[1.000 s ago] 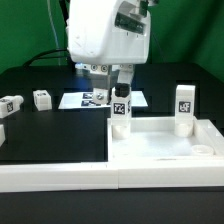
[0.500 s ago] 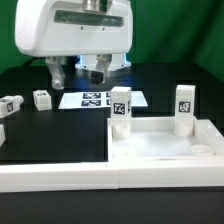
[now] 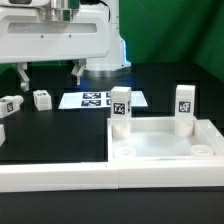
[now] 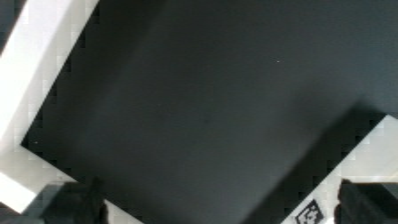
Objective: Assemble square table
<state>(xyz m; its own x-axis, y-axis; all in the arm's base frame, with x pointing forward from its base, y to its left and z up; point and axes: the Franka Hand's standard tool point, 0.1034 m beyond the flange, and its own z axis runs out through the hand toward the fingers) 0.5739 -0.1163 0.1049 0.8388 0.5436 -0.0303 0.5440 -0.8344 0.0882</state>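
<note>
At lower right, exterior view only, we record the square table (image 3: pixel 165 146): white, rimmed, two legs (image 3: pixel 120 106) upright. The wrist view shows black tabletop (image 4: pixel 196 110). The gripper (image 3: pixel 48 74) is spread wide and empty.

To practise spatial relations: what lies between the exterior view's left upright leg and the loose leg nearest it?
The marker board lies flat between the upright leg and the loose leg, seen in the exterior view.

Black table (image 3: pixel 55 135): matte surface, spans scene. Marker board (image 3: pixel 90 100): lies flat on table toward rear, black tags face up. White wall bar (image 3: pixel 50 177): runs along table's near edge. Green backdrop (image 3: pixel 180 35): behind table.
</note>
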